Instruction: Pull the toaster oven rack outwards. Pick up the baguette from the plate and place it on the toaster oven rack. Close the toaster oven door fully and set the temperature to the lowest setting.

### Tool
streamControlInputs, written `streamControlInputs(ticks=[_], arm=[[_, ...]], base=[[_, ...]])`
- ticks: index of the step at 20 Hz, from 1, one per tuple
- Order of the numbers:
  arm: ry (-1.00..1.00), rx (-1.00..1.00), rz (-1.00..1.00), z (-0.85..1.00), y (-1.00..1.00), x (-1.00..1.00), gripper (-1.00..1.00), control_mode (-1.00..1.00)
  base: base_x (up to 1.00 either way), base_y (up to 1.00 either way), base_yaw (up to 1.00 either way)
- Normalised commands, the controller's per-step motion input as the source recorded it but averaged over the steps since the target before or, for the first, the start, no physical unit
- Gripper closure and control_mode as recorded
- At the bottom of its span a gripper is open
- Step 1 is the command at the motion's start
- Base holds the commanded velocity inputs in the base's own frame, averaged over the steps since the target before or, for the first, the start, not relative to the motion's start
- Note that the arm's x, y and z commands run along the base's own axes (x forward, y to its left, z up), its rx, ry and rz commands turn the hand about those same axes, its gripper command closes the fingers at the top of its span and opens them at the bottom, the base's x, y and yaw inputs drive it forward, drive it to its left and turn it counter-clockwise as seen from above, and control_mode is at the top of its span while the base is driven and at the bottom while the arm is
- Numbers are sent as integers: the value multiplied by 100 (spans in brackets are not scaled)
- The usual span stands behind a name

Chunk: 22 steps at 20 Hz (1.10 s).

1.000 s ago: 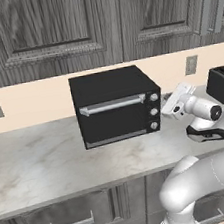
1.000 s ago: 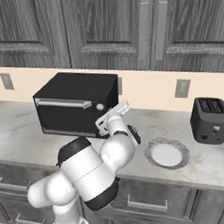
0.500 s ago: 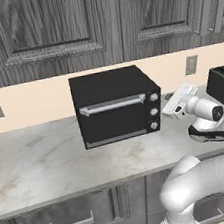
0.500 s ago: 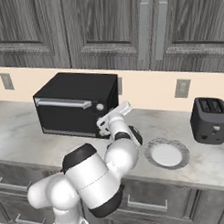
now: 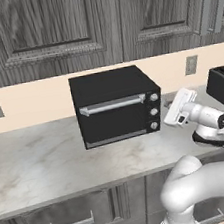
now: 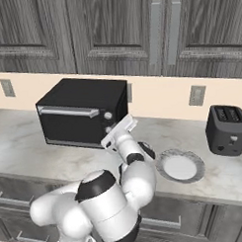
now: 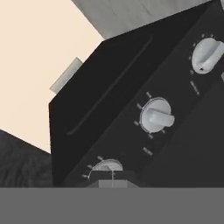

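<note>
I see the toaster oven (image 5: 115, 106) sitting at the back of the marble desk (image 5: 35, 160), its door (image 5: 116, 117) fully shut with the silver bar handle (image 5: 112, 105) across the top edge. From the left base view, my hand (image 5: 170, 110) sits just at the oven's 3 o'clock side, level with the column of 3 knobs (image 5: 154, 111). The fingers are clenched together, with nothing between them. In the hand view I am looking close along the control panel: 1 knob (image 7: 156, 116) sits centre, another (image 7: 206, 54) at 2 o'clock, and the third knob (image 7: 106, 167) lies right at the bottom edge, next to the fingertips; I cannot tell whether they touch it.

In the right base view the plate (image 6: 180, 166) lies on the desk at 3 o'clock from the oven, bare, between my arm and the black slot toaster (image 6: 226, 130). The rack and baguette are hidden behind the shut door.
</note>
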Motion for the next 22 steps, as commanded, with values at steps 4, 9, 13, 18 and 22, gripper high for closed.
streamControlInputs(ticks=[4, 9, 13, 18, 22], arm=[[0, -23, 1, 23, -29, -56, 100, -100], [-4, -13, -2, 53, -63, -36, 100, -100], [0, -10, -1, 52, -47, -12, 100, -100], [3, -10, -14, 48, -44, -30, 100, -100], [2, -9, -15, 43, -65, -56, 100, -100]], base=[[0, 0, 0], [0, 0, 0], [0, 0, 0], [0, 0, 0], [0, 0, 0]])
